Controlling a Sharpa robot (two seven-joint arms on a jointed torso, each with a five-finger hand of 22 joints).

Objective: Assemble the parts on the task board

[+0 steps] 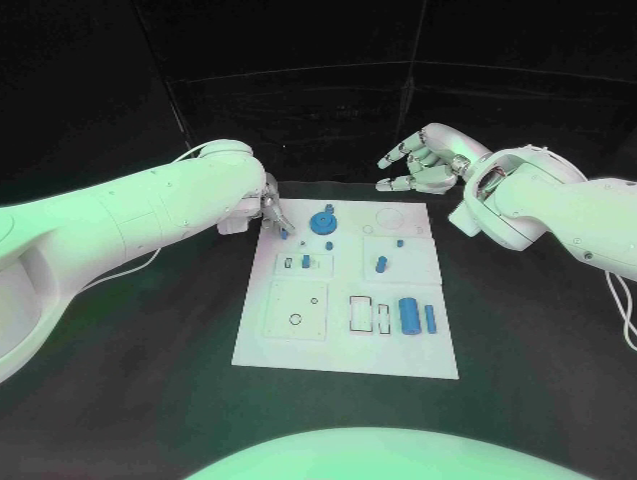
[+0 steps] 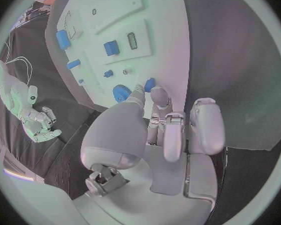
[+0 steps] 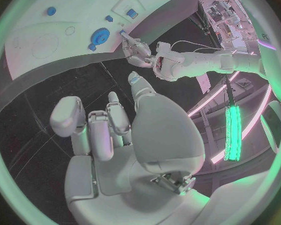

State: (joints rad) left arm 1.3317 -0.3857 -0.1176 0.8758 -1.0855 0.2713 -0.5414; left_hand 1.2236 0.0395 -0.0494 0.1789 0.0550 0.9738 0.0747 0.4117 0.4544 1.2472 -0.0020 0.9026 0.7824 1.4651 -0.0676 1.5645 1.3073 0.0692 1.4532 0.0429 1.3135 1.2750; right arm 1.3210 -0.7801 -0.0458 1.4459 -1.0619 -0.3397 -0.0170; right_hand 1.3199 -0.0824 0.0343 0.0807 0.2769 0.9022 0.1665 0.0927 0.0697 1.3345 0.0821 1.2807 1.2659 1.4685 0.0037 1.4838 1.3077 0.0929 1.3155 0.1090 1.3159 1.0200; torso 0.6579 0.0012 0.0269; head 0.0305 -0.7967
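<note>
The white task board [image 1: 297,340] lies mid-table, with a blue gear [image 1: 323,221] standing near its far left corner. My left hand [image 1: 271,203] hovers at that corner and has a small blue part [image 2: 149,84] between thumb and a finger, not yet pinched, just beside the gear [image 2: 121,92]. The same part [image 1: 282,232] shows under the fingertips from above. My right hand [image 1: 422,160] is raised beyond the board's far edge, fingers [image 3: 90,130] apart and holding nothing. The right wrist view looks across at the left hand [image 3: 139,51] and the gear [image 3: 101,35].
More blue parts sit on the board: a thick cylinder [image 1: 409,315] and a slim bar [image 1: 431,318] near the right edge, and a peg [image 1: 380,265] and a small block [image 1: 307,261] in the middle. Black table [image 1: 549,340] surrounds the board.
</note>
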